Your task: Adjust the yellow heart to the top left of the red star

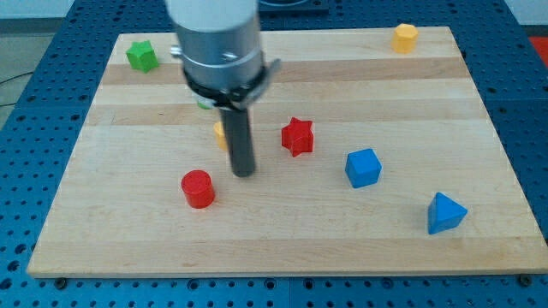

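Observation:
The red star [297, 135] lies near the middle of the wooden board [128, 248]. A yellow block [220, 133], mostly hidden behind my rod, peeks out at the rod's left edge, to the left of the red star; its shape cannot be made out. My tip [244, 174] rests on the board just below and right of that yellow block, left and below the red star, and up and right of the red cylinder [198, 188].
A green block [141, 56] sits at the top left corner, a yellow hexagonal block [405, 37] at the top right. A blue cube [363, 167] and a blue triangular block [445, 213] lie to the right. A small green-white patch shows behind the arm body.

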Tool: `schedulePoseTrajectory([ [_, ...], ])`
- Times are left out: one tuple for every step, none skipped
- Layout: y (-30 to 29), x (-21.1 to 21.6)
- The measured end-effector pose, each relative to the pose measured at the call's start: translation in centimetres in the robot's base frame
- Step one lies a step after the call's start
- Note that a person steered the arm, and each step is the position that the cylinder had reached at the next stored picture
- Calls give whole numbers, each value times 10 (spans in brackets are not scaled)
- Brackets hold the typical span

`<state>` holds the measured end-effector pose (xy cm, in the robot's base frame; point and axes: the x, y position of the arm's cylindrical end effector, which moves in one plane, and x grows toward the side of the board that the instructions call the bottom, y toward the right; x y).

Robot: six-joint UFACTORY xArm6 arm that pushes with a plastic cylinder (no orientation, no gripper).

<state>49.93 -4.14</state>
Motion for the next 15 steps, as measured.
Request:
schedulePoseTrajectory([
  [-16, 31],
  [-75, 26],
  [-76, 15],
  [-24, 17],
  [4, -7],
  [2, -37],
  [1, -29],
  [12, -39],
  [3, -26],
  [-41, -22],
  [-65, -27],
  [-60, -56],
  [-26, -68],
  [9, -68],
  [35, -68],
])
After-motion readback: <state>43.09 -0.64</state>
